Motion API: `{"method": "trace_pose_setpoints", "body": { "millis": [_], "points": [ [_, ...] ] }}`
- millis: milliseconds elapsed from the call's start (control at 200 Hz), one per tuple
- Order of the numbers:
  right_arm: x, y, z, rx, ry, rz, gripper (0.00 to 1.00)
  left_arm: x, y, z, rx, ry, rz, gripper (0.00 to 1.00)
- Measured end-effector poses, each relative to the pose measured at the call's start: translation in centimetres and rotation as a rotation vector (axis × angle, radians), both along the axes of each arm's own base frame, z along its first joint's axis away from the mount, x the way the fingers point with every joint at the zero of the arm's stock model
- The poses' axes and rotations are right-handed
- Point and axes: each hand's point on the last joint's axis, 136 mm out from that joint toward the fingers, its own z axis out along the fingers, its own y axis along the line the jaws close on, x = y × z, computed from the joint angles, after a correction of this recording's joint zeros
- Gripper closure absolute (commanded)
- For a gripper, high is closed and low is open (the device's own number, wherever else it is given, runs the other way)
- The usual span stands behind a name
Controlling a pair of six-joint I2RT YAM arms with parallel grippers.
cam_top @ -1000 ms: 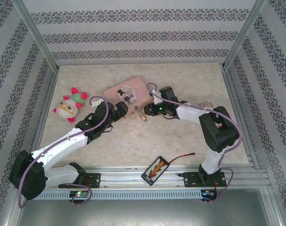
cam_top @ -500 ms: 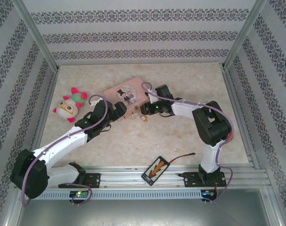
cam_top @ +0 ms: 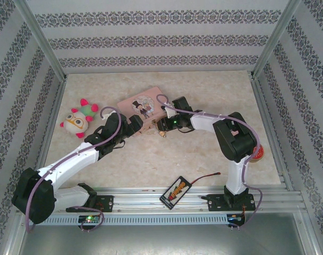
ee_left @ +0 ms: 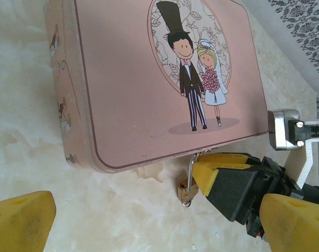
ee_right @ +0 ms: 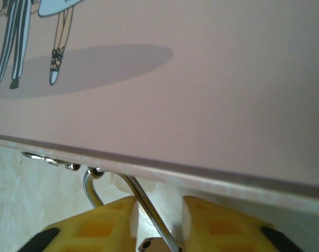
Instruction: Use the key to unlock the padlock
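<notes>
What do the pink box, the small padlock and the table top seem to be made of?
The pink box: probably painted sheet metal with a soft sheen, going by its thin rolled rim and the worn spots along its side. The padlock: a brass-coloured metal body and a shiny silver shackle that glints. The table top: smooth and marble-patterned; whether stone or printed laminate, I cannot tell.

No readable text, print on black card [cam_top: 175,192] too blurred

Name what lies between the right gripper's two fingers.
The padlock's silver shackle crosses the gap between the yellow fingers, just below the pink tin's edge, as the right wrist view shows.
</notes>
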Motion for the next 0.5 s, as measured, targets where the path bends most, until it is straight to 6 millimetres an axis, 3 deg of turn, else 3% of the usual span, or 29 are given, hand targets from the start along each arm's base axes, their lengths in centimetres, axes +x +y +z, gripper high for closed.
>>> {"method": "trace_pose_setpoints", "body": {
  "millis": [255,395,500],
  "points": [
    [-0.3,0.2,0.0,0.001,0.011,0.004,0.89,0.2,0.0,0.0,-0.007,-0.002,0.002,0.01],
    [-0.4,0.4,0.0,0.006,0.03,-0.013,1.0,0.3,0.1,-0.7,0.0,0.015,0.003,0.01],
    [-0.4,0.4,-0.1,0.015,0.051,-0.036,1.0,0.4,0.1,-1.0,0.006,0.024,0.004,0.01]
  ]
}}
